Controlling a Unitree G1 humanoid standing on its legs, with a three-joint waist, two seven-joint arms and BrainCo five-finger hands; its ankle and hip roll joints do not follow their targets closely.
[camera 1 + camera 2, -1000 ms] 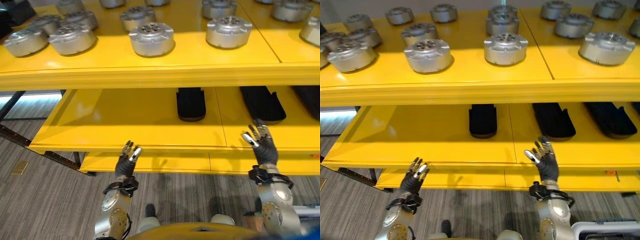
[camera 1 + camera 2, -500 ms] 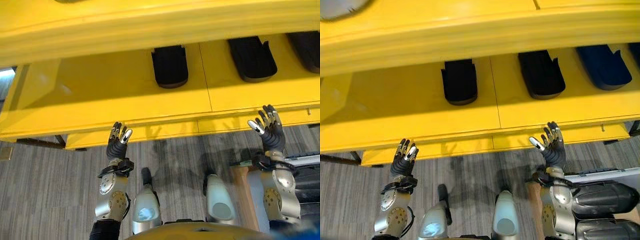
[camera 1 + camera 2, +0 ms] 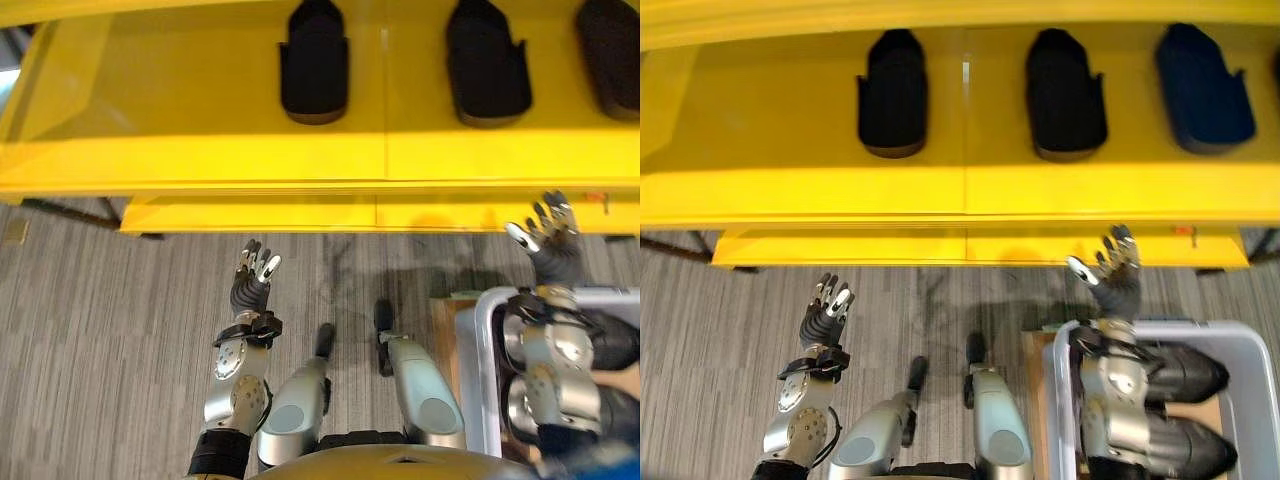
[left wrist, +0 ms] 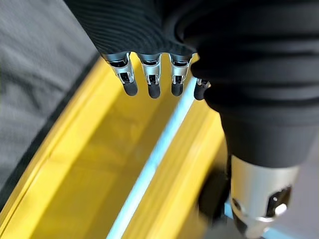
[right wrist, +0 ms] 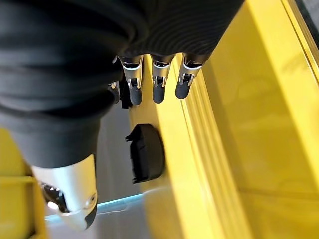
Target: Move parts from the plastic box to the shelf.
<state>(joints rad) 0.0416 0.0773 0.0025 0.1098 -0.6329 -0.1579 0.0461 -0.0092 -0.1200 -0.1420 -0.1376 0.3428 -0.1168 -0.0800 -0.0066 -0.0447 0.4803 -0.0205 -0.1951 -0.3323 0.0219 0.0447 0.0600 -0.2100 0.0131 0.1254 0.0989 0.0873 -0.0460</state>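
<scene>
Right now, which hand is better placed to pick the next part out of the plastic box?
The right hand, probably: it hangs open directly above the plastic box holding dark parts. The left hand is open over bare floor, far from it.

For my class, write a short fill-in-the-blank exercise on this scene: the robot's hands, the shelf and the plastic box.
1. Both the left hand and the right hand hold ______.
2. The shelf is painted ______.
3. The grey plastic box stands at the robot's ______ side.
4. The dark parts in the box lie beneath the robot's ______ arm.

Missing words: nothing; yellow; right; right
</scene>
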